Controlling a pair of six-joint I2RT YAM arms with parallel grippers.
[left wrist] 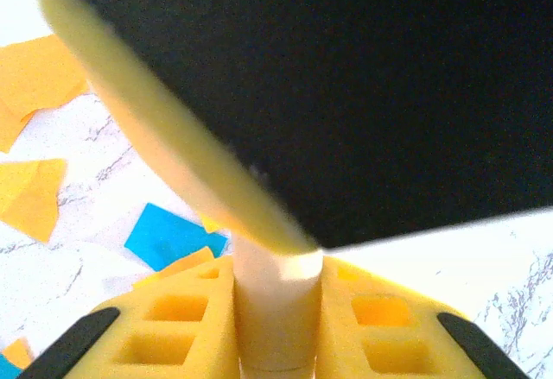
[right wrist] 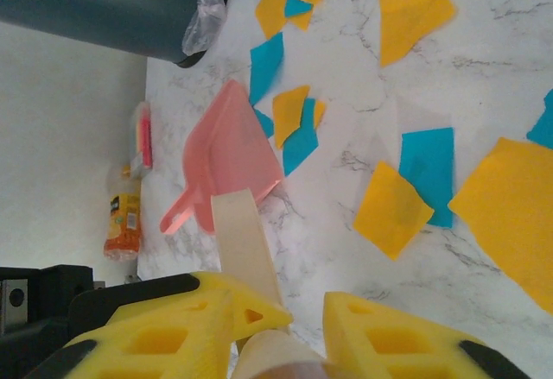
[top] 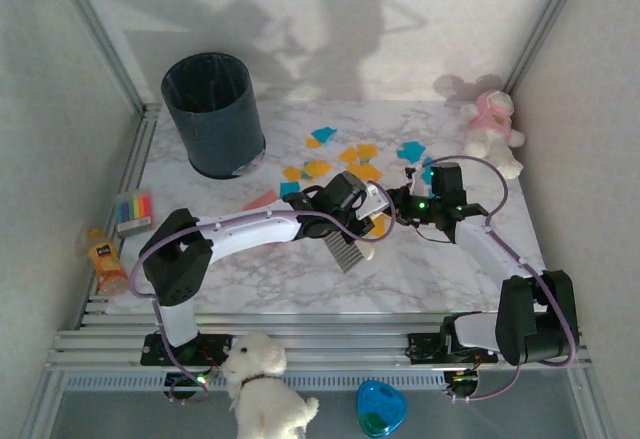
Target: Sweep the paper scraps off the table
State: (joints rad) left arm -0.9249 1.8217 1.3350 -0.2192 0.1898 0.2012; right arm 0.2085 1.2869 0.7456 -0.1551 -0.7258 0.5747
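1. The table [top: 440,279], white marble with grey veins, spans the frame inside a metal rail.
2. A dark round bin [top: 212,114] with a plastic liner stands on its far left corner.
3. A pink-and-white plush toy [top: 492,127] sits at the far right corner. A white plush dog [top: 262,384] sits at the near rail between the arm bases.
4. A pink dustpan [right wrist: 229,150] lies flat near the bin, its wide mouth towards the scraps.
5. A hand brush [top: 347,249] hangs over the table's middle, bristles towards the near edge.
6. The left gripper [left wrist: 276,318] is clamped on the brush's cream handle [left wrist: 272,284], yellow fingers [left wrist: 173,331] pressing both sides.
7. The right gripper [right wrist: 298,318] has the handle's end between its fingers. I cannot tell whether they press on it.
8. A pack of coloured strips [top: 133,209] lies at the left edge.
9. The paper scraps [top: 365,171], orange and teal, lie scattered over the far middle of the table between bin and plush toy. A few touch the dustpan's mouth.
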